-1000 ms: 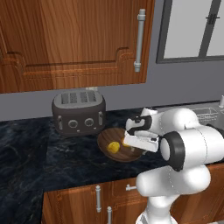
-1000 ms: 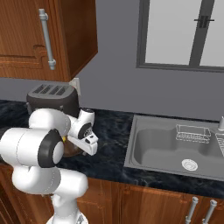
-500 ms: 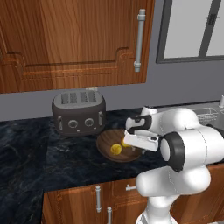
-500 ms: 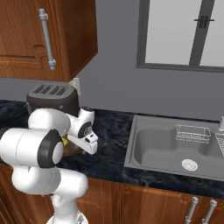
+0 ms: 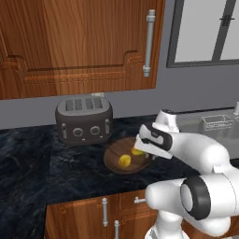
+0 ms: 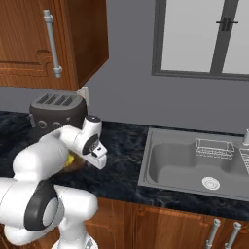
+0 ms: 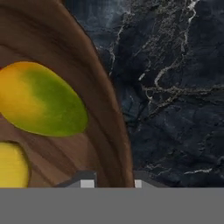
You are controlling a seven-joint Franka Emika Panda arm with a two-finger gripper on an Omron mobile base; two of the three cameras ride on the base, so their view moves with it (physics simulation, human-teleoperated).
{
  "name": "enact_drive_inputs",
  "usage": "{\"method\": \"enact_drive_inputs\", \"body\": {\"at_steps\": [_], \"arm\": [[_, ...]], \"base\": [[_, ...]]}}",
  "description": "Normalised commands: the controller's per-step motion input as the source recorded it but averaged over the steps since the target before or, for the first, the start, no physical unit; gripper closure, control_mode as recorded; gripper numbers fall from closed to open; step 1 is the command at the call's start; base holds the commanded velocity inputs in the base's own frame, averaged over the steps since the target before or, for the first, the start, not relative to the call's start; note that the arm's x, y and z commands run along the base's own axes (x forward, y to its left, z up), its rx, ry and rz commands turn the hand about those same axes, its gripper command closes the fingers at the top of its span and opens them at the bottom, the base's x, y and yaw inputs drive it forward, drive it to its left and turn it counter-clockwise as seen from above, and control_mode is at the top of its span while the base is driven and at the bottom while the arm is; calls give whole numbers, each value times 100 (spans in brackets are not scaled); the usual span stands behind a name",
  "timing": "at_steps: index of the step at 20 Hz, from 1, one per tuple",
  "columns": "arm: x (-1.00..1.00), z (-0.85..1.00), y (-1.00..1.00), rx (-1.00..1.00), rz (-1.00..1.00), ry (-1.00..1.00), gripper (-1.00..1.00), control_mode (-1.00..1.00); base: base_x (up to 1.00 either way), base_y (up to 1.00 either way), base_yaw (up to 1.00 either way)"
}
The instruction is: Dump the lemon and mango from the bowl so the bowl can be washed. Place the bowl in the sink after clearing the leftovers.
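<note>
Bowl [image 5: 122,158] sits on the dark marble desk [image 5: 32,163], just in front & right of the toaster [image 5: 84,119], well apart from the sink [image 6: 194,165]. Its right part is hidden behind the wrist in left base view; in right base view the arm covers nearly all of it, w/ just a sliver of brown and a yellow bit showing under the forearm. Lemon [image 5: 124,161] lies inside, near the bowl's middle; mango [image 5: 137,151] is next to it toward the arm, half covered by the hand in that view. Hand view is much clearer: mango [image 7: 41,105] w/ yellow-to-green skin mostly seen on the wood, lemon [image 7: 12,168] cut off at the frame's lower left, bowl rim [image 7: 116,131] curving down to the bottom edge. Tool [image 7: 111,183] straddles that rim, one tip inside the bowl, one outside over the desk; tips are mostly cut off by the frame, jaws look narrow about the rim, but can't tell if they actually pinch it. In left base view the fingertips show just below the hand. Sink shows in large part in right base view, w/ drain [image 6: 210,183] and wire rack [image 6: 214,147]; left base view gives just its far corner at the right edge. Cabinet [image 5: 79,44] hangs above the toaster, window [image 6: 204,36] above the sink.
</note>
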Motion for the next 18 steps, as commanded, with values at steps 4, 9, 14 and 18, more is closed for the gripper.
{"method": "enact_drive_inputs", "body": {"at_steps": [4,9,14,18], "arm": [[-44,47,-3,0,-2,-20,100,-100],[-38,66,-2,0,-6,-18,100,-100],[-37,83,-12,9,-17,-7,100,-100],[-24,94,-20,13,-26,0,100,-100]], "base": [[0,0,0],[0,0,0],[0,0,0],[0,0,0]]}}
